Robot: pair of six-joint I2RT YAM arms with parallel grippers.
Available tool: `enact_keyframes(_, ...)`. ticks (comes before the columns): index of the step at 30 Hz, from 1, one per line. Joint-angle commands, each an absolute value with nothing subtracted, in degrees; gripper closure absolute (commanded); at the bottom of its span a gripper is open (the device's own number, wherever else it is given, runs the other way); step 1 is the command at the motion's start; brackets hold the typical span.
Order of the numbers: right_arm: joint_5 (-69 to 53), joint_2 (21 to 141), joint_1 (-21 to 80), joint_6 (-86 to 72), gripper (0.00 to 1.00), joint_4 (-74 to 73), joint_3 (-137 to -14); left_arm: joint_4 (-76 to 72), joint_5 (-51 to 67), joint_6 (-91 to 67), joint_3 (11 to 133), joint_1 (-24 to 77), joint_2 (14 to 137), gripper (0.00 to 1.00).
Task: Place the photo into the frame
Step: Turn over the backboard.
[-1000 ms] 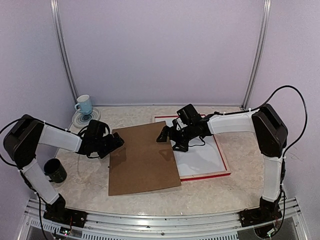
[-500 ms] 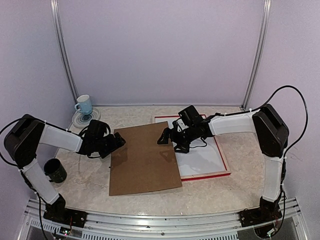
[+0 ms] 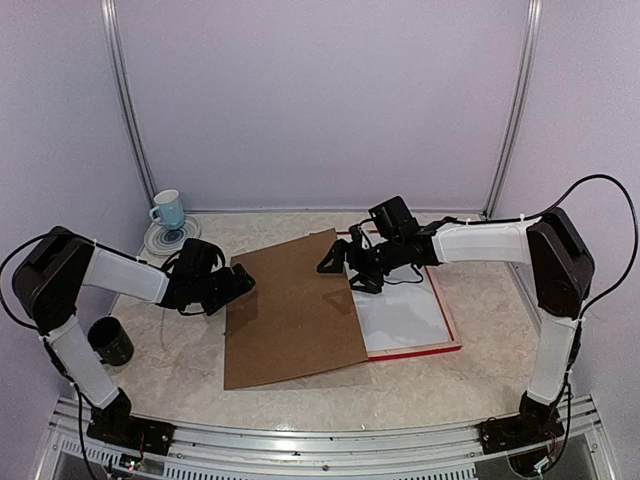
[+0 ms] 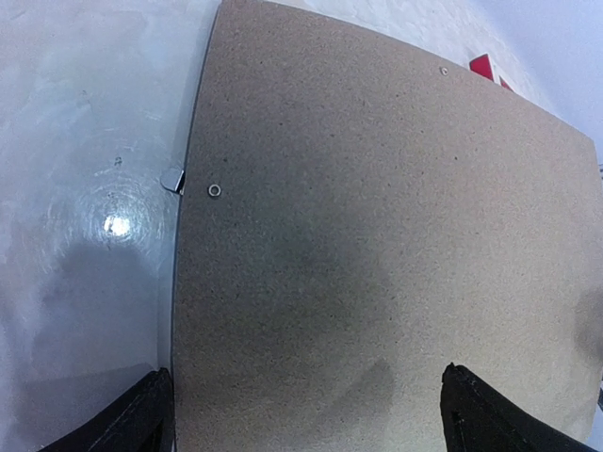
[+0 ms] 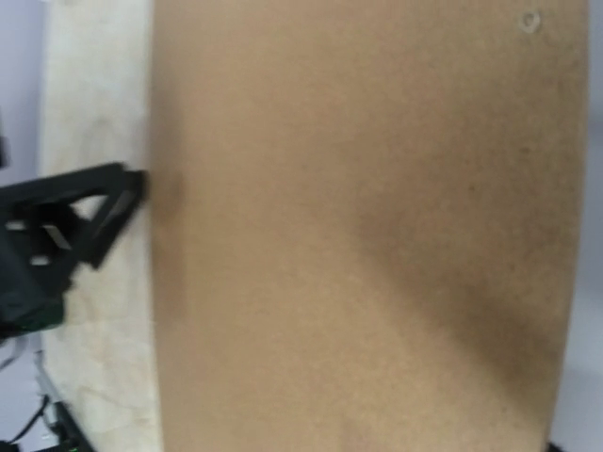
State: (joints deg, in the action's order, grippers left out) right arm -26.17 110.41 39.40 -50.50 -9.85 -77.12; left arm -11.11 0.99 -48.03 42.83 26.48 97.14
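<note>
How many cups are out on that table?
2: a light blue cup standing on a saucer at the back left, and a dark mug at the near left. No others show.

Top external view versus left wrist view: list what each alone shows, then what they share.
Only top external: the right tool, the white sheet inside the frame, the blue cup on its saucer, the dark mug. Only left wrist: a small metal eyelet and tab on the edge of the brown board. Both: that board, a red frame corner, the table, the open left tool.
</note>
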Motion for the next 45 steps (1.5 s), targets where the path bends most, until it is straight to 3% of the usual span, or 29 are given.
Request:
enact_keyframes(1, -33.45, 106.95, 39.81, -50.43, 0.01, -2.31, -77.58, -13.54, 5.95, -49.54, 44.03, 28.48, 98.03, 0.04)
enact_keyframes(22, -42.65, 102.13, 40.31, -56.01, 0.01, 8.15, -78.19, -24.98, 8.90, -52.90, 41.56, 31.58, 94.34, 0.04)
enact_keyframes(45, -43.34, 106.11, 44.30, -56.61, 0.01, 6.76, -88.90, -26.92, 9.47, -55.64, 41.09, 32.47, 99.13, 0.05)
